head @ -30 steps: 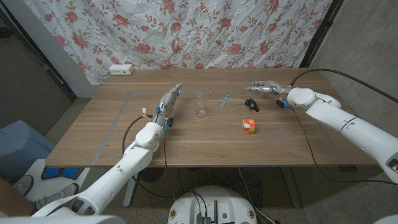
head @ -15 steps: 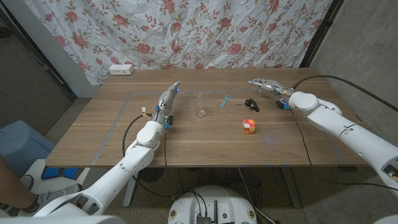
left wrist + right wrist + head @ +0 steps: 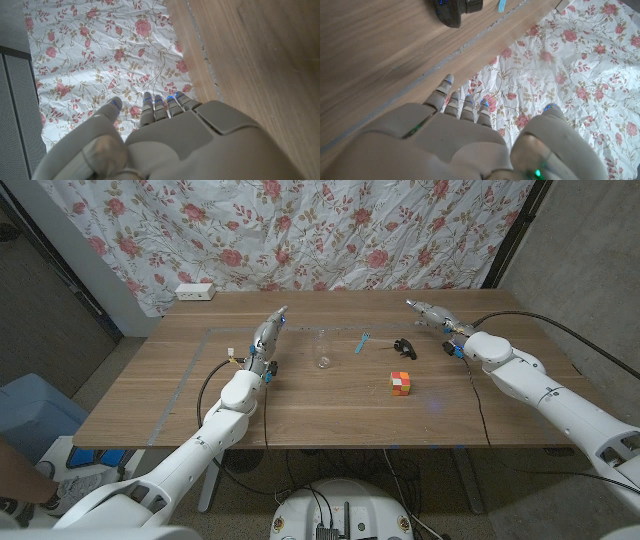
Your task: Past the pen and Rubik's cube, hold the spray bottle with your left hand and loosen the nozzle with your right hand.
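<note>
Clear spray bottle (image 3: 323, 348) stands upright near desk (image 3: 330, 410) centre, untouched. Blue pen (image 3: 363, 342) at bottle's 3 o'clock; black nozzle (image 3: 404, 347) beyond pen; Rubik's cube (image 3: 401, 383) at bottle's 4 o'clock. Left hand (image 3: 266, 340) at bottle's 9 o'clock, fingers (image 3: 160, 107) straight, slightly apart, holding nothing. Right hand (image 3: 432, 317) at 2 o'clock, well apart from bottle, fingers (image 3: 465, 107) extended, empty. Versus a second ago: right hand swung toward far edge, away from nozzle; left hand lifted slightly; objects unmoved.
</note>
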Controlling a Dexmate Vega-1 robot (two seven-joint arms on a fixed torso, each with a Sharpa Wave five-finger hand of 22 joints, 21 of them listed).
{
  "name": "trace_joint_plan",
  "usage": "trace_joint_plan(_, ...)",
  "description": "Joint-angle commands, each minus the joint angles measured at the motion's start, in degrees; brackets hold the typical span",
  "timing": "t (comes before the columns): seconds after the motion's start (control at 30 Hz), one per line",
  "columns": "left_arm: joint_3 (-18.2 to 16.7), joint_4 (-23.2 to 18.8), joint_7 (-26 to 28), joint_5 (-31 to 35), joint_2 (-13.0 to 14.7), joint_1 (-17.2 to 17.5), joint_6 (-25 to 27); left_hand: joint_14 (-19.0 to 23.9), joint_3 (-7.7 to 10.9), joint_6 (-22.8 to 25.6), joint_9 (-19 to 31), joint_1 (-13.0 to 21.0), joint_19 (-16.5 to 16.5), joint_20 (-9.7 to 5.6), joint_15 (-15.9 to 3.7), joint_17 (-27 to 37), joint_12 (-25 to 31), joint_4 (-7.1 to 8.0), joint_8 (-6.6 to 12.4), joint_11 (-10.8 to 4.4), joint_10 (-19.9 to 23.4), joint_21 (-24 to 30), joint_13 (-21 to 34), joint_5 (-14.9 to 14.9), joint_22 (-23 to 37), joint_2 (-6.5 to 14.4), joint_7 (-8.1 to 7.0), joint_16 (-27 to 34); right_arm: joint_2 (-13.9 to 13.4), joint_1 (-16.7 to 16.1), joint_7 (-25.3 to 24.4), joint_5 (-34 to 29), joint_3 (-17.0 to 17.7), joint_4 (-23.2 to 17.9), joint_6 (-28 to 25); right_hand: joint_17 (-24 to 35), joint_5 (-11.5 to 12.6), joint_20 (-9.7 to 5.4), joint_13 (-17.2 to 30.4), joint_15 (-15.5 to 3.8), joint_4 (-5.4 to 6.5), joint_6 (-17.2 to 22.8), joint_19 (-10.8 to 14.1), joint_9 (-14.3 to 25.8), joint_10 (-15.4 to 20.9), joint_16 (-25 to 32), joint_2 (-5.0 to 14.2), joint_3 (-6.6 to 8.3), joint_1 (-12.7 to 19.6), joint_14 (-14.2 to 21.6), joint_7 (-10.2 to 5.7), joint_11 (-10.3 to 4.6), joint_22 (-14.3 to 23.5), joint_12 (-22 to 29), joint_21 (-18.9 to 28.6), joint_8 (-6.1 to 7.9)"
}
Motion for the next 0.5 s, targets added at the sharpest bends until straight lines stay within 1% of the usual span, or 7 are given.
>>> trace_joint_plan(0.03, -0.11, 1.74, -0.44, -0.81, -0.49, -1.17, 0.15, 0.0, 1.01, -1.02, 0.0, -0.77, 0.4, -0.87, -0.31, -0.03, -0.15, -0.05, -0.23, -0.07, -0.56, -0.05, 0.13, 0.35, 0.09, 0.84, -0.21, -0.03, 3.15, -1.47, -1.05, 4.51, 1.54, 3.34, 4.38, -0.07, -0.24, -0.31, -0.03, 0.15, 0.73, 0.42, 0.16, 0.14, 0.46, 0.47, 0.15, -0.22, -0.95, 0.28, 0.04, 0.14, -0.02, 0.25, 0.05, 0.29)
trace_joint_plan(0.1, -0.14, 1.87, -0.35, -0.9, -0.59, -1.27, 0.21, -0.27, 1.35, -2.04, 0.01, -0.94, 0.24, -0.9, -0.43, -0.01, -0.45, -0.06, -0.46, -0.04, -1.51, -0.16, 0.13, 0.34, 0.09, 0.81, -0.53, -0.12, 3.27, -1.84, -1.12, 5.12, 1.75, 3.01, 4.36, -0.11, -0.29, -0.38, -0.04, 0.11, 0.84, 0.32, 0.13, 0.13, 0.39, 0.44, 0.21, -0.27, -1.17, 0.24, 0.06, 0.23, -0.02, 0.19, 0.04, 0.25)
trace_joint_plan(0.27, -0.21, 1.72, -0.48, -1.23, -0.58, -1.06, 0.22, -1.15, 2.02, -3.84, 0.02, -1.41, -0.29, -1.13, -0.19, 0.03, -0.66, -0.03, -0.62, 0.1, -2.91, -0.4, 0.12, 0.29, 0.11, 0.71, -0.43, -0.3, 4.56, -2.8, -0.81, 7.82, 2.87, 3.79, 6.22, -0.27, -0.5, -0.62, -0.09, 0.18, 1.39, -0.37, -0.52, 0.12, 0.35, 0.33, 0.55, -0.53, -2.27, 0.12, 0.58, 0.24, -0.03, 0.01, -0.18, 0.0)
trace_joint_plan(0.33, -0.32, 0.98, 0.03, -1.29, -0.43, -0.56, 0.59, -1.8, 2.41, -5.34, 0.0, -1.94, -0.86, -1.36, -0.08, 0.07, -0.78, 0.09, -0.69, 0.23, -4.09, -0.55, 0.1, 0.23, 0.12, 0.57, -0.74, -0.33, 4.78, -3.33, -1.55, 8.21, 3.23, 3.47, 6.47, -0.35, -0.6, -0.78, -0.12, 0.17, 1.7, -0.81, -0.85, 0.11, 0.29, 0.31, 0.77, -0.67, -2.88, 0.14, 1.12, 0.18, -0.03, -0.1, -0.26, -0.12)
trace_joint_plan(0.4, -0.4, 0.58, -0.19, -1.58, -0.19, -0.2, 0.76, -2.0, 2.5, -5.74, -0.01, -2.05, -0.96, -1.31, -0.12, 0.07, -0.76, 0.12, -0.72, 0.23, -4.25, -0.57, 0.1, 0.22, 0.12, 0.55, -0.84, -0.37, 5.28, -3.78, -2.15, 8.6, 3.58, 3.71, 7.45, -0.57, -0.79, -1.36, -0.2, -1.29, 2.42, -0.67, -1.11, 0.07, 0.82, 0.41, 1.32, -0.95, -4.27, 0.59, 1.1, -0.12, -0.04, -0.08, -0.23, 0.02)
trace_joint_plan(0.43, -0.46, 0.32, 0.08, -1.56, -0.11, 0.01, 0.9, -2.06, 2.52, -5.85, -0.01, -2.1, -1.0, -1.32, -0.12, 0.08, -0.78, 0.13, -0.72, 0.2, -4.36, -0.58, 0.09, 0.22, 0.12, 0.54, -0.86, -0.38, 5.43, -3.92, -2.21, 8.79, 3.69, 3.83, 7.8, -0.69, -0.86, -1.45, -0.23, -1.72, 2.69, -0.44, -1.13, 0.05, 1.57, 0.48, 1.51, -1.08, -4.84, 0.91, 1.04, -0.51, -0.05, 0.1, -0.2, 0.13)
trace_joint_plan(0.5, -0.59, 0.44, 0.23, -1.64, -0.21, 0.21, 0.58, -2.24, 2.65, -6.48, -0.02, -2.34, -1.17, -1.39, -0.1, 0.09, -0.75, 0.19, -0.74, 0.19, -4.63, -0.61, 0.09, 0.19, 0.12, 0.47, -0.99, -0.35, 5.74, -4.3, -2.42, 9.2, 3.97, 4.01, 8.57, -0.88, -0.94, -1.92, -0.28, -2.5, 2.99, -0.27, -1.11, 0.02, 2.28, 0.51, 1.72, -1.24, -5.5, 1.23, 0.89, -0.84, -0.06, 0.21, -0.15, 0.19)
